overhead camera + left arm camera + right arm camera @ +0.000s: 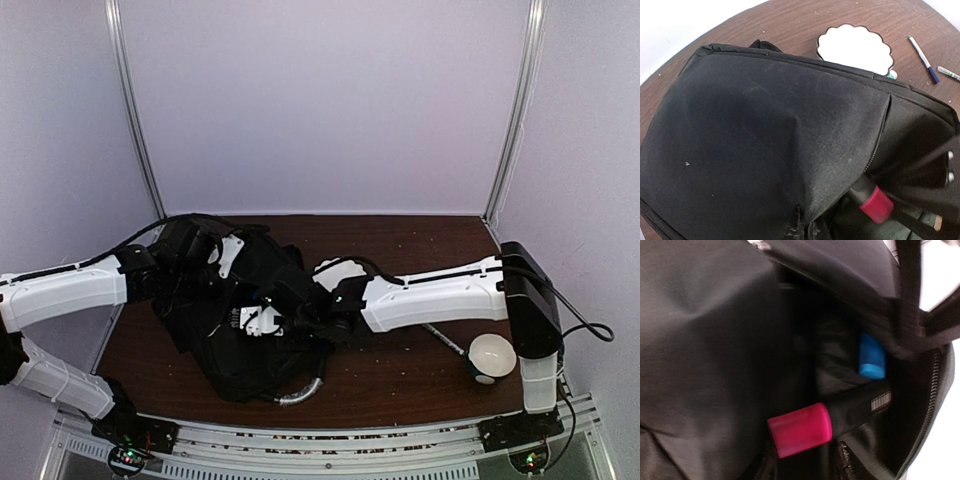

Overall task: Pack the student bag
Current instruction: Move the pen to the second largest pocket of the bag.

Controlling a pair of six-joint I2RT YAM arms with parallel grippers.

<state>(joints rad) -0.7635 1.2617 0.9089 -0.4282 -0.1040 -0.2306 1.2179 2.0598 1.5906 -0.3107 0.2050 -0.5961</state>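
The student bag (250,350) is a large black backpack lying at the table's left centre, with its silvery handle (300,396) toward the near edge. My left gripper (228,258) is at the bag's far side. In the left wrist view the bag's fabric (765,130) is puckered and lifted at the pinch (807,227). My right gripper (252,320) reaches into the bag's opening. A black marker with a pink cap (800,430) lies inside the opening, and it also shows in the left wrist view (875,204). A blue-capped item (871,356) sits deeper in. My right fingers do not show clearly.
A white scalloped dish (855,47) sits on the brown table behind the bag, with two pens (922,52) beside it. A white ball-shaped object (490,357) and a thin pen (445,340) lie at the right. Purple walls enclose the table.
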